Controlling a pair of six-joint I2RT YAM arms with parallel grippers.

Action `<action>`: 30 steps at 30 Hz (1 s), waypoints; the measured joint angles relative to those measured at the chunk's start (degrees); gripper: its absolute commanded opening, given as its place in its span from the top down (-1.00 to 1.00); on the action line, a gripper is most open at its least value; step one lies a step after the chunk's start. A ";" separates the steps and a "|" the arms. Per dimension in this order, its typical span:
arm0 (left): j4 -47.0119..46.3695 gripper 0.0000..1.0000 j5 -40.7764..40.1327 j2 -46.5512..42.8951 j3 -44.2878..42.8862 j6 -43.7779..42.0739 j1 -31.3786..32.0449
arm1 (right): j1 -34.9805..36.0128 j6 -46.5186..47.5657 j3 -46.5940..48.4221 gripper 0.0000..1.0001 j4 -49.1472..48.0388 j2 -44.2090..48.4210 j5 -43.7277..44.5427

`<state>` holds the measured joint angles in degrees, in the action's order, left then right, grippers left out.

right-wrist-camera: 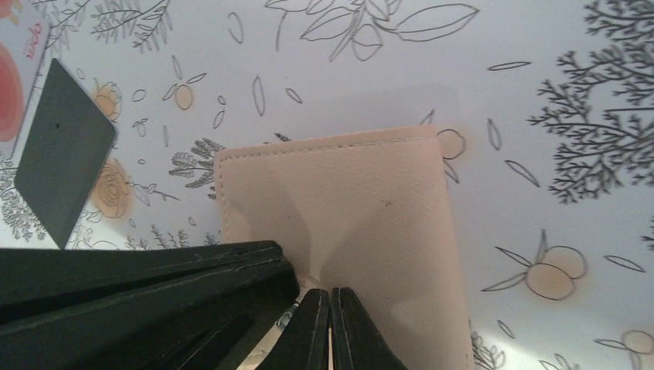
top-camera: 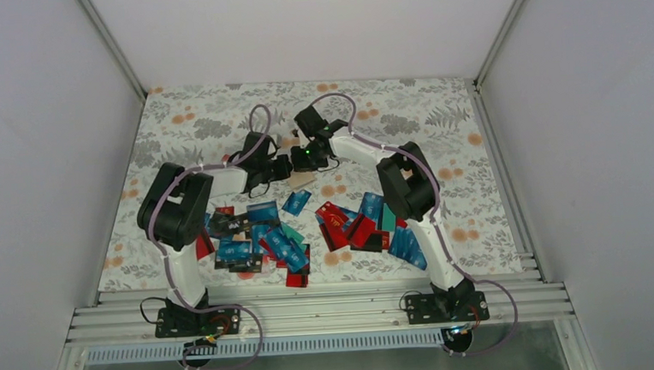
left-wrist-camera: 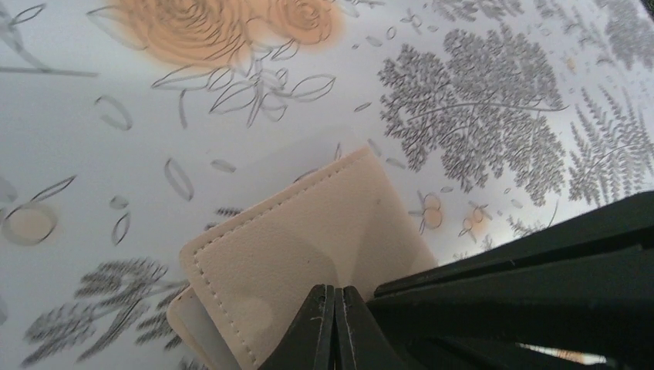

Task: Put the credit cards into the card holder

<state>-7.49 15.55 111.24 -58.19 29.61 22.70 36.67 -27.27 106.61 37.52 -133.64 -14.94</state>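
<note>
Beige stitched card holder [right-wrist-camera: 339,208]: flat on the floral worktop [top-camera: 216,114], just beyond the scattered credit cards [top-camera: 280,239], which are blue, red, black and teal. Tools: left tool [left-wrist-camera: 335,312] and right tool [right-wrist-camera: 330,316], each with jaws closed together, tips over the card holder in each wrist view; whether either pinches it cannot be told

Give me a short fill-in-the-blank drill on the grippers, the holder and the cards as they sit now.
1. The left gripper and the right gripper both have their fingertips at the ___.
2. Both sets of jaws are ___, not open.
3. In the top view, the credit cards lie ___ to the arm bases than the card holder does.
4. In the right wrist view, the single-coloured card left of the holder is ___.
Missing words: card holder; shut; closer; black.
</note>
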 measured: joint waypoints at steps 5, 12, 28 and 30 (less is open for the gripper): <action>8.31 0.95 -3.34 -3.67 -0.07 -0.68 0.09 | 0.02 0.55 0.00 0.75 -0.46 0.00 -1.55; 18.47 0.76 -7.93 -9.05 -1.57 -3.48 0.07 | -0.02 1.33 0.24 0.29 -0.20 0.72 -3.02; 27.89 -1.00 -21.88 -28.26 -5.27 -8.61 -0.20 | -5.25 3.93 -3.34 -0.99 0.22 21.92 0.92; 28.81 -1.00 -23.87 -29.97 -5.33 -8.94 -0.20 | -6.14 4.46 -5.46 -0.99 -0.81 25.27 2.10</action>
<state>21.32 -8.32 81.28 -63.53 20.67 22.50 30.52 -22.81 101.14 36.71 -108.38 -12.84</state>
